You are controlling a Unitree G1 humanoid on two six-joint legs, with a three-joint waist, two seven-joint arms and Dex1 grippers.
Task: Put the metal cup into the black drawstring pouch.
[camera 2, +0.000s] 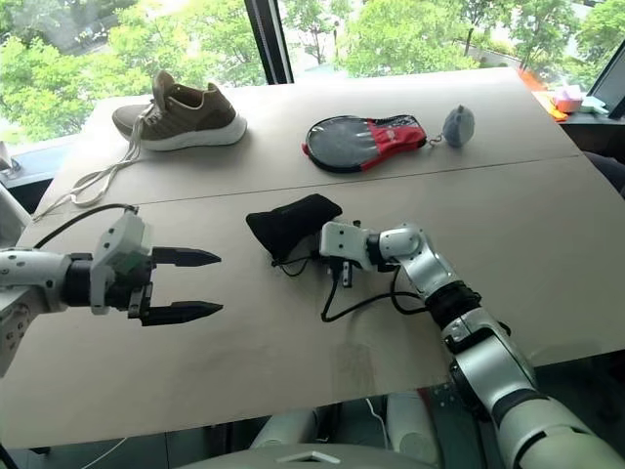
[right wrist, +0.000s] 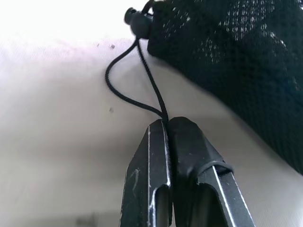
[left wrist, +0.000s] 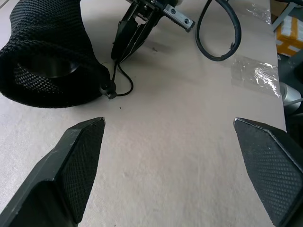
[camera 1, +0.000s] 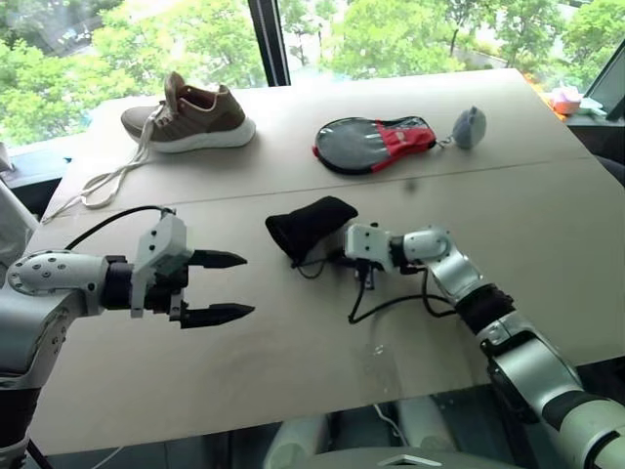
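While right fingers [right wrist: 166,124] pinch the pouch [camera 1: 311,225] cord [right wrist: 142,80] mid-table, left fingers [camera 1: 227,286] hover released — bare tabletop [camera 1: 293,371] between.

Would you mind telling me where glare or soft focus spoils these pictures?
Right wrist view: the far table bleaches to white past the cord pinched in the right tool. Left wrist view: clear tape glints; the left tool looks sharp. Head views: bright window, evenly lit pouch.
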